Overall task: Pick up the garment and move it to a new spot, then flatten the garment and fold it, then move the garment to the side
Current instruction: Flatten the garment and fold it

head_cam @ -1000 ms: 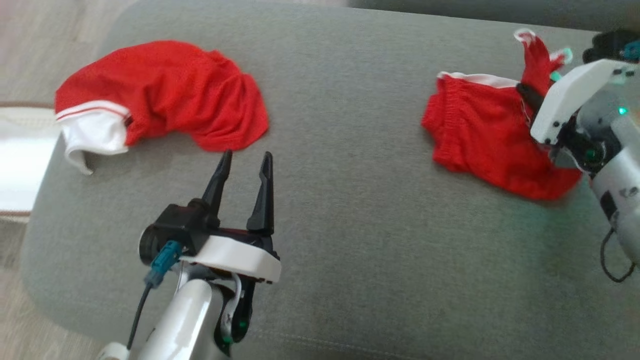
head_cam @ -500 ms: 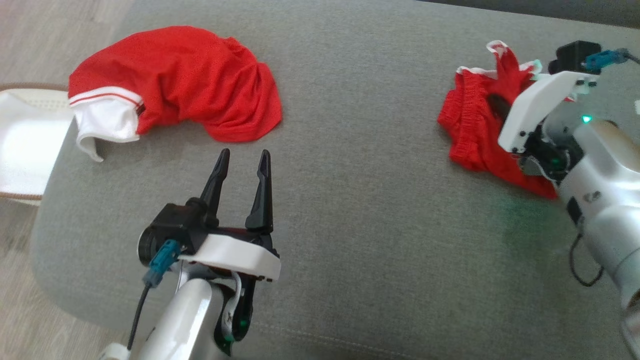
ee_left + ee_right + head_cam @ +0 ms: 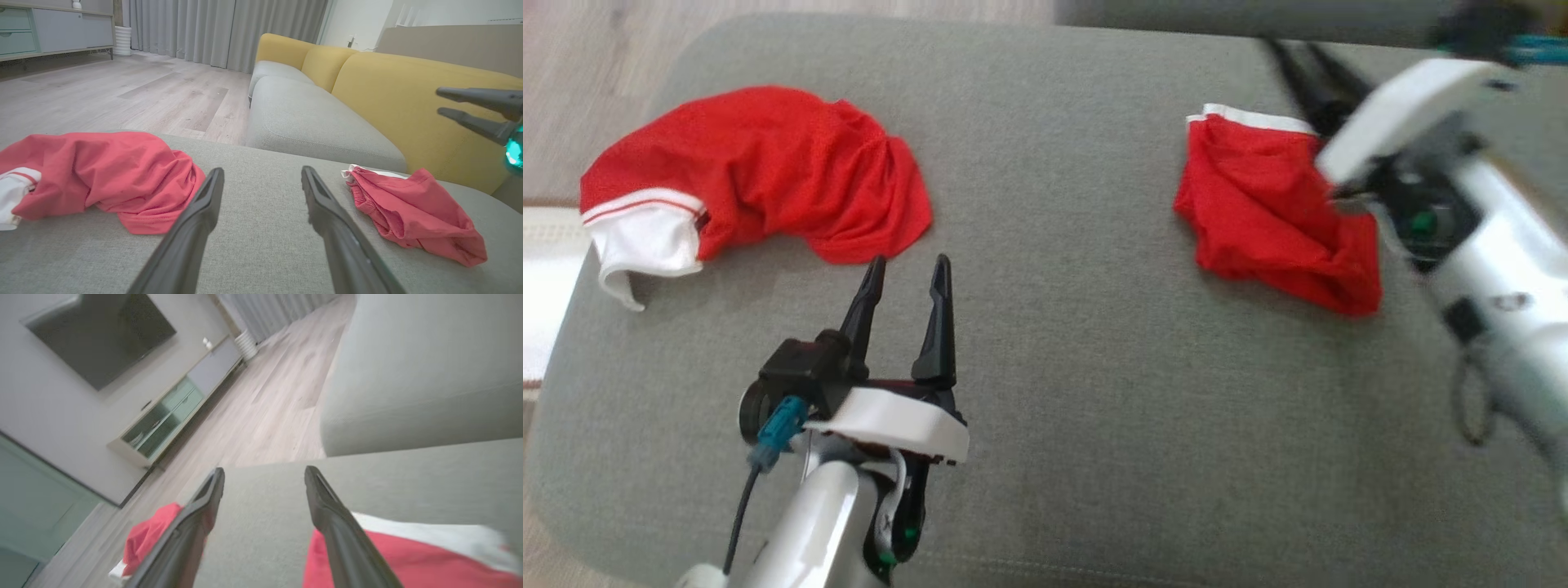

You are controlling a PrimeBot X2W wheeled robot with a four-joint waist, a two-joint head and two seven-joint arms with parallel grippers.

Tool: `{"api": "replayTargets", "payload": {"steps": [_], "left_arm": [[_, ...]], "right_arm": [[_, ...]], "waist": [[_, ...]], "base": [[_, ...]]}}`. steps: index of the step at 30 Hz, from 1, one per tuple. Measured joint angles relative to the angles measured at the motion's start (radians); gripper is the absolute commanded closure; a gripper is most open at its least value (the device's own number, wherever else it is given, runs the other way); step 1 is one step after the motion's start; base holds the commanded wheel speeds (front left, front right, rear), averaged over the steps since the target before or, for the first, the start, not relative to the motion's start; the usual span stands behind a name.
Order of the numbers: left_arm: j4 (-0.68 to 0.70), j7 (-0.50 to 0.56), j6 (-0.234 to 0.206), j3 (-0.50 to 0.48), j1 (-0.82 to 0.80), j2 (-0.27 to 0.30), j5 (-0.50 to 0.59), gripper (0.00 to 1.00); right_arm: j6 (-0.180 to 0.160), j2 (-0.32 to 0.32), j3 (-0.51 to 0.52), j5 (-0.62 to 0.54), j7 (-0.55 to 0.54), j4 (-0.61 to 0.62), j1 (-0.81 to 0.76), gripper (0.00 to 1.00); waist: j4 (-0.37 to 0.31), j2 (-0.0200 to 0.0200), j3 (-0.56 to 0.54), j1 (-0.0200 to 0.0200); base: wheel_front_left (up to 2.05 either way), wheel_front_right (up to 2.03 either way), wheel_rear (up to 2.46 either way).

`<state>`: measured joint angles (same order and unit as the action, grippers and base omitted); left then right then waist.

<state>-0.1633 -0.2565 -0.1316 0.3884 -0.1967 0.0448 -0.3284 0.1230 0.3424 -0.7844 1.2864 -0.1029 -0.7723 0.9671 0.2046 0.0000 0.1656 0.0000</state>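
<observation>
On grey cushion (image 3: 1078, 367), two crumpled red garments (image 3: 760, 171) (image 3: 1274, 220)

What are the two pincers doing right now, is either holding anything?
Left pincer: open, holding nothing.
Right pincer: open, holding nothing.

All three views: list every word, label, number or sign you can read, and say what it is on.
None can be read.
The left garment and right garment show no print.
A dark mark on the right forearm is too blurred to read.
</observation>
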Motion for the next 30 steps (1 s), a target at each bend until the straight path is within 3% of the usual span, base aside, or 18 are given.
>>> {"api": "replayTargets", "payload": {"steps": [3,7,12,13,14,21,25,30], "left_arm": [[-0.002,0.0,0.001,-0.007,0.013,0.0,0.0,0.0],[-0.002,0.0,0.008,-0.004,0.013,0.0,0.0,0.0],[-0.002,0.0,0.008,-0.002,0.013,0.0,0.0,0.0],[-0.002,0.0,0.008,0.0,0.013,0.0,0.0,0.0],[-0.002,0.0,0.008,0.003,0.013,0.0,0.0,0.0],[-0.002,0.0,0.008,0.02,0.012,0.0,-0.009,0.0],[-0.002,0.0,0.001,0.02,0.012,0.0,-0.01,0.0],[-0.002,0.0,-0.001,0.016,0.012,0.0,-0.01,0.0]], "right_arm": [[0.0,0.09,0.018,-0.005,0.077,-0.002,-0.018,0.0],[0.0,0.176,0.029,-0.029,0.118,-0.109,-0.026,0.0],[0.0,0.176,0.051,-0.006,0.102,-0.24,-0.066,0.01],[0.0,0.171,0.057,0.007,0.093,-0.256,-0.072,0.35],[0.0,0.166,0.064,0.021,0.077,-0.271,-0.076,1.0],[0.0,0.064,0.239,0.323,-0.228,-0.379,-0.076,1.0],[0.0,0.035,0.247,0.371,-0.44,-0.463,-0.075,1.0],[0.0,-0.03,0.233,0.387,-0.583,-0.397,-0.077,1.0]], "waist": [[-0.016,0.0,-0.016,0.0],[-0.016,0.0,-0.025,0.0],[0.004,0.0,-0.014,0.0],[0.009,0.0,-0.011,0.0],[0.014,0.0,-0.007,0.0],[0.062,0.0,0.013,0.0],[0.092,0.0,0.019,0.0],[0.102,0.0,0.008,0.0]], "base": [[0.0,0.0,0.0],[0.0,0.0,0.0],[0.0,0.0,0.0],[0.0,0.0,0.0],[0.0,0.0,0.0],[0.0,0.0,0.0],[0.0,0.0,0.0],[0.0,0.0,0.0]]}}
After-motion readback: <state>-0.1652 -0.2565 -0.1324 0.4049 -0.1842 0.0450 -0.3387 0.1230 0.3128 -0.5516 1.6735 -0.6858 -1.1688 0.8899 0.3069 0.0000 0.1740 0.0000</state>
